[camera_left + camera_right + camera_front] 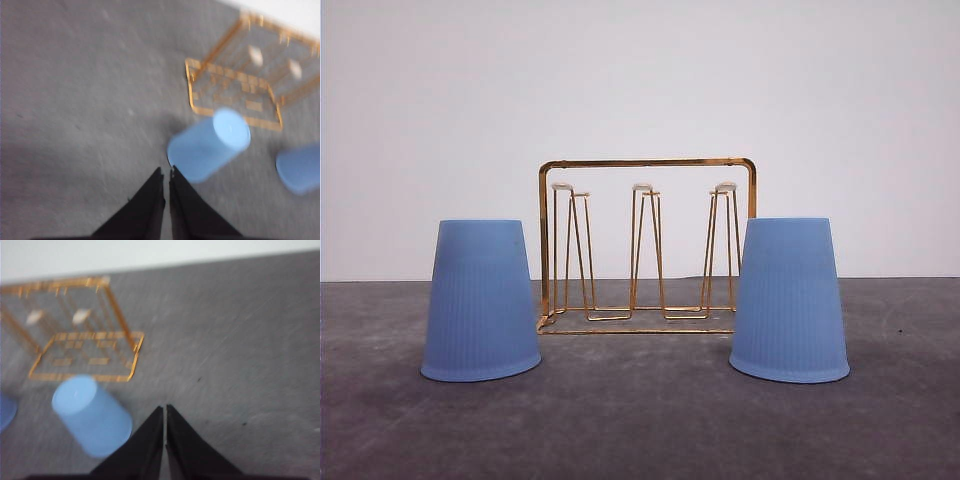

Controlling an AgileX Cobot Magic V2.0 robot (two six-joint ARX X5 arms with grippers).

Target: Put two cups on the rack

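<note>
Two blue cups stood rim-down on the grey table [640, 430], one to each side of the gold rack [647, 245], which sat a little behind them. The left cup [480, 300] stood just left of the rack's left post as I looked from the front; the right cup [789, 300] covered the foot of its right post. Both were clear of the wire, resting on the table, and neither was yet on a prong [641, 187]. The three rows of white-tipped prongs stood bare.

The layout seemed to give one cup to each arm: each sat on its own arm's side, already upside down, so I judged it would only need lifting and lowering over a prong.

Seen from its own wrist, the left gripper [166, 172] had its dark fingers pressed together with only a hairline between the tips, holding nothing. It hung above bare table, the left cup [209, 145] just ahead of it and the rack [240, 85] beyond. The right gripper [165, 410] was the same, fingertips closed and empty, with the right cup [92, 415] off to one side of it. Both wrist pictures were blurred. Each gripper would have to open before any cup could be taken.
</note>
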